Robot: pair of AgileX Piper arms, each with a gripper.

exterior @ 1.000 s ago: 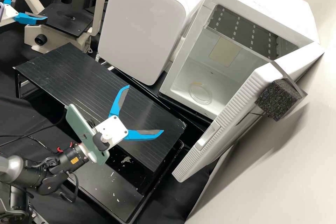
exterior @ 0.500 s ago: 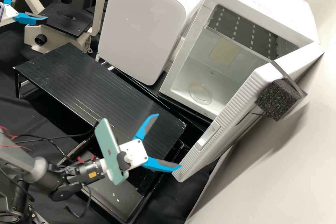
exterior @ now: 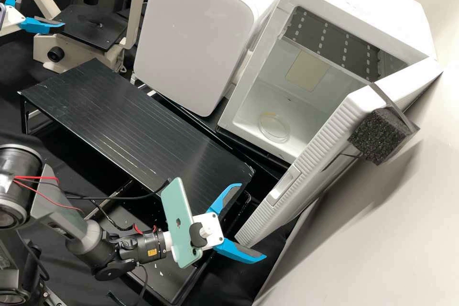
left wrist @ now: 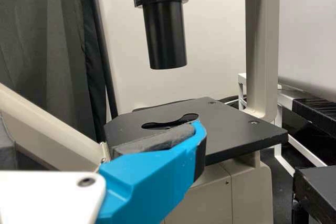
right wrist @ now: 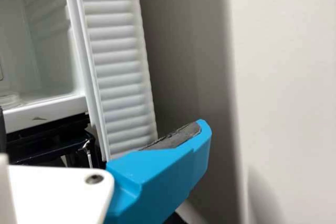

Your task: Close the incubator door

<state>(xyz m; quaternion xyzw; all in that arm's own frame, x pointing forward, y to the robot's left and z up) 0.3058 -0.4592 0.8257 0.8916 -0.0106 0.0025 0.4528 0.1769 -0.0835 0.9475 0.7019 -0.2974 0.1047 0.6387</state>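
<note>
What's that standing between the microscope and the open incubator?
Another white cabinet, with a broad, round-cornered front, stands between the microscope and the open incubator. The high view shows it.

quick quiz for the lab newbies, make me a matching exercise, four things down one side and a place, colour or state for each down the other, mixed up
1. incubator door
2. clear round dish
3. foam block
4. left gripper

A. by the microscope
B. swung wide open
C. on the floor inside the incubator
D. black and speckled

Right pairs: 1-B, 2-C, 3-D, 4-A
</note>
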